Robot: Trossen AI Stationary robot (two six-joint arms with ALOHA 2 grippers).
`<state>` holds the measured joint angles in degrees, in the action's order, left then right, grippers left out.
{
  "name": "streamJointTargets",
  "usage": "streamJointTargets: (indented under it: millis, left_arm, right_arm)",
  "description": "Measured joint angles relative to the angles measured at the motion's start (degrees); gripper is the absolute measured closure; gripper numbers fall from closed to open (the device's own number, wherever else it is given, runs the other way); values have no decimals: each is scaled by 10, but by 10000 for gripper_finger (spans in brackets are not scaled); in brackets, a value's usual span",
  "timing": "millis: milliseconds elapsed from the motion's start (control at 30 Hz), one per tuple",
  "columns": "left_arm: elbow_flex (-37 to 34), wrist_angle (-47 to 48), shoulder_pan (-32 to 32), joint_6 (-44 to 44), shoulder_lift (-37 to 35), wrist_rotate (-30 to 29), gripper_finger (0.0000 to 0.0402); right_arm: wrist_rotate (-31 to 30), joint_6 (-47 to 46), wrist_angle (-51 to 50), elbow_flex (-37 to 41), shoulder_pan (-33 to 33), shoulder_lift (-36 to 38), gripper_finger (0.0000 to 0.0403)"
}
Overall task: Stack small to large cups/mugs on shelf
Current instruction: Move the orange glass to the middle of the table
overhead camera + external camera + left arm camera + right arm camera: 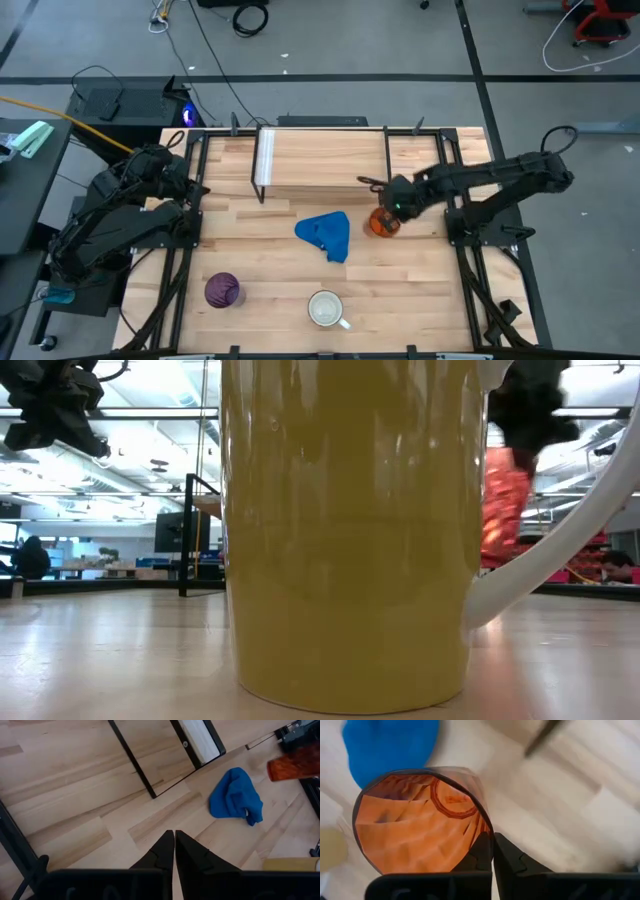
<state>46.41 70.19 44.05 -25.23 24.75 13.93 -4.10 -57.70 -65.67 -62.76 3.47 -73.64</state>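
- The right hand [388, 212] is pinched on the rim of the orange cup [382, 222], fingers [485, 851] closed over its wall, the cup's open mouth facing the wrist camera.
- Cup and hand sit just in front of the shelf [320, 158], with the blue cloth [326, 234] close beside them toward the surface's middle.
- The white mug [326, 309] stands well away from that hand, near the front edge of the surface [420, 290]; the purple tumbler [222, 290] stands farther along that edge.
- The left hand [174, 851] is closed and holds nothing, at the left side of the surface.
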Motion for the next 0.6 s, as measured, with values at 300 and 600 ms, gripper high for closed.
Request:
streamJointTargets:
  millis: [300,600]
  left_arm:
    - [0,-1,0,0,0,0,377]
    - [0,-2,0,-10,0,0,385]
  right_arm:
    - [35,129,22,-23,-55,-74,400]
    - [16,211,-12,-117,-57,-162,400]
